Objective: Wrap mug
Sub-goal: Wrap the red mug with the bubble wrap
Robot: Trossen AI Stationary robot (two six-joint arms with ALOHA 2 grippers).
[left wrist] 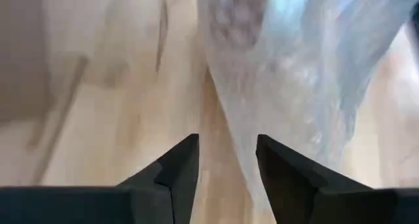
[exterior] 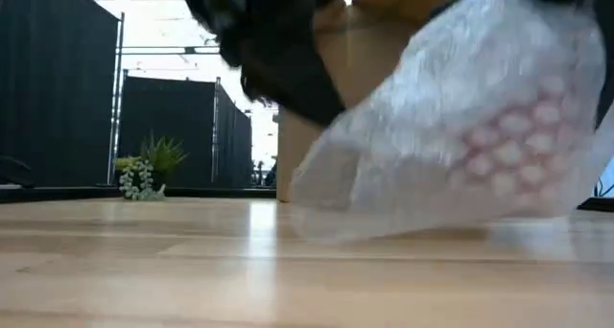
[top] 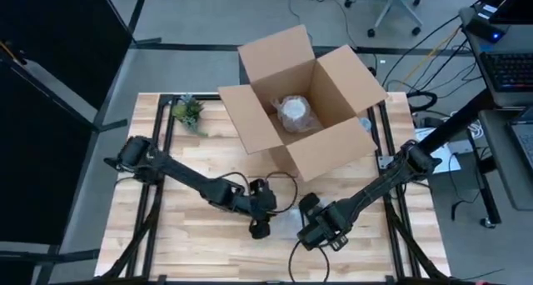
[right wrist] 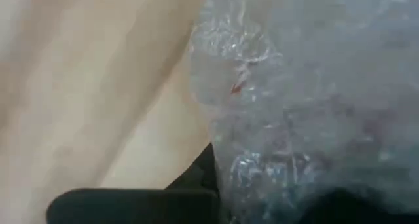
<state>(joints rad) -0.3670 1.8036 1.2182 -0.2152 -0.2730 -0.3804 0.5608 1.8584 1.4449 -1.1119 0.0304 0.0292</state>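
A bundle of clear bubble wrap (exterior: 451,146) with a pink mug (exterior: 518,146) showing through it is near the table's front edge, between my two grippers. From the table's left, my left gripper (left wrist: 226,160) stands open beside the wrap (left wrist: 294,80); nothing lies between its fingers. Whether its finger touches the wrap, I cannot tell. My right gripper (top: 312,228) is at the bundle's right side, shut on the wrap (right wrist: 308,99). In the low view the bundle's lower edge (exterior: 384,234) looks just above the tabletop. My right gripper has the bubble wrap between its fingers, coming at the bundle from the table's right. The wrap drapes over the gripper and hides one finger; only the other finger (right wrist: 196,181) shows. Which part of the wrap it has cannot be told.
An open cardboard box (top: 301,102) stands at the table's far middle, with another bubble-wrapped thing (top: 293,112) inside it. A small green plant (top: 188,112) sits at the far left. Bare wood (top: 191,235) lies at the near left.
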